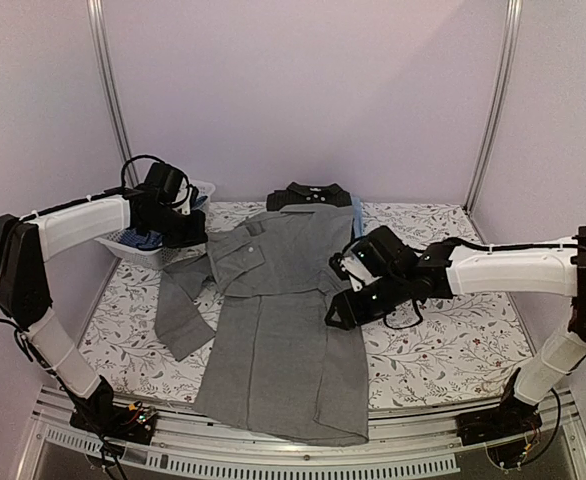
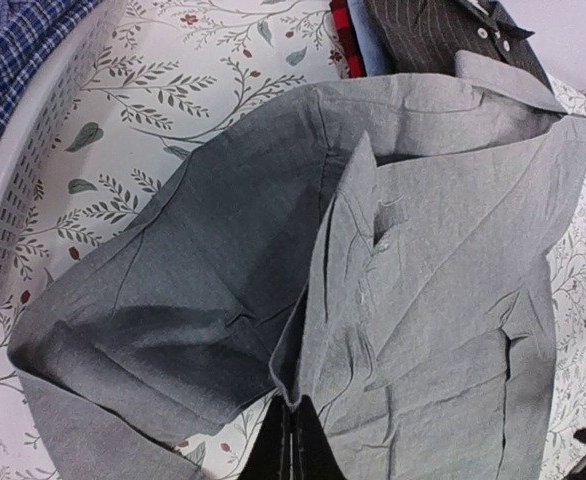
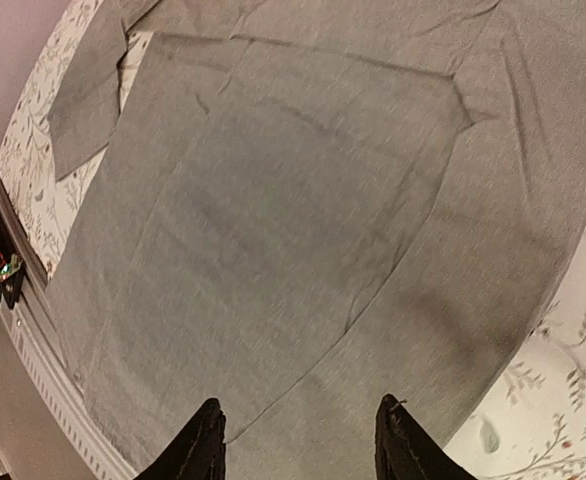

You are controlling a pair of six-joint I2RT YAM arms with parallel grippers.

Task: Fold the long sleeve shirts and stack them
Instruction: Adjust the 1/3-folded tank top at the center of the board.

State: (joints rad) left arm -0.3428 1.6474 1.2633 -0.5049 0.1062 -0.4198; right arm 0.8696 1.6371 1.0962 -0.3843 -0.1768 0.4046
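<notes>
Inside a booth with pale lilac walls (image 1: 303,90) and two slanting metal posts (image 1: 108,80), a table (image 1: 453,350) covered in a white cloth printed with leaves and small flowers holds a grey shirt (image 1: 283,330) spread lengthwise down its middle. The collar lies toward the back and the hem hangs over the metal rail (image 1: 123,440) at the near edge. One sleeve (image 1: 178,320) trails across the print on the left side. Behind the grey collar lies a black shirt (image 1: 308,193) with pale buttons, resting on a light blue shirt (image 1: 357,212) whose edge shows beside it. A white lattice basket (image 1: 138,250) stands at the back left corner with blue checked cloth (image 2: 23,50) inside. The left gripper (image 1: 195,235) sits at the shirt's shoulder, just beside the basket; its wrist view shows the fingers pressed together with a raised fold of grey fabric running into them. The right gripper (image 1: 338,310) hangs over the shirt's right side near mid-body, and in its wrist view the two fingers (image 3: 203,445) stand well apart above flat grey cloth, holding nothing.
</notes>
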